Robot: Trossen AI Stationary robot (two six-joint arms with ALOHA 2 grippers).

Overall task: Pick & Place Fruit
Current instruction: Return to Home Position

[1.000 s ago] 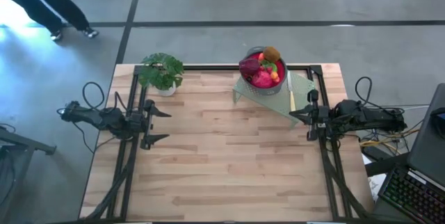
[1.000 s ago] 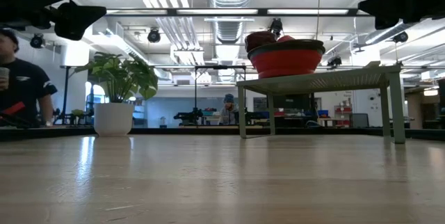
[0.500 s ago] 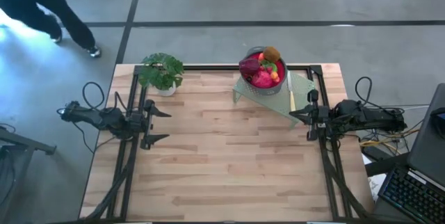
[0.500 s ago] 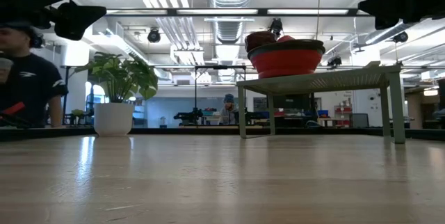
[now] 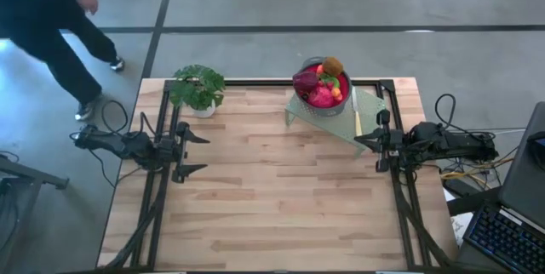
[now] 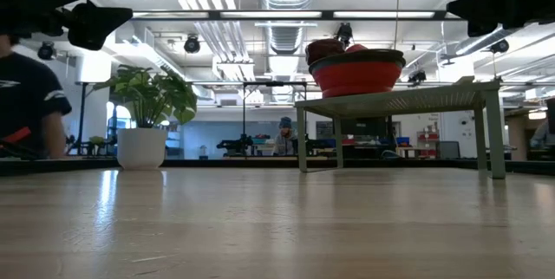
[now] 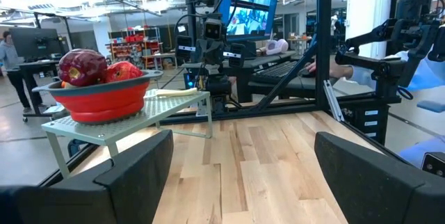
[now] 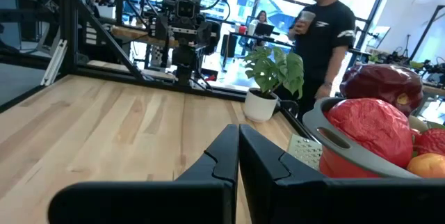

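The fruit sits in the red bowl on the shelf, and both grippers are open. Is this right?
Not quite: the right wrist view shows the right gripper shut; only the left gripper is open. The fruit is in the red bowl on the shelf.

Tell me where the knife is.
In the high view, the knife lies on the pale green shelf near the table's top-right corner, beside the red strainer bowl.
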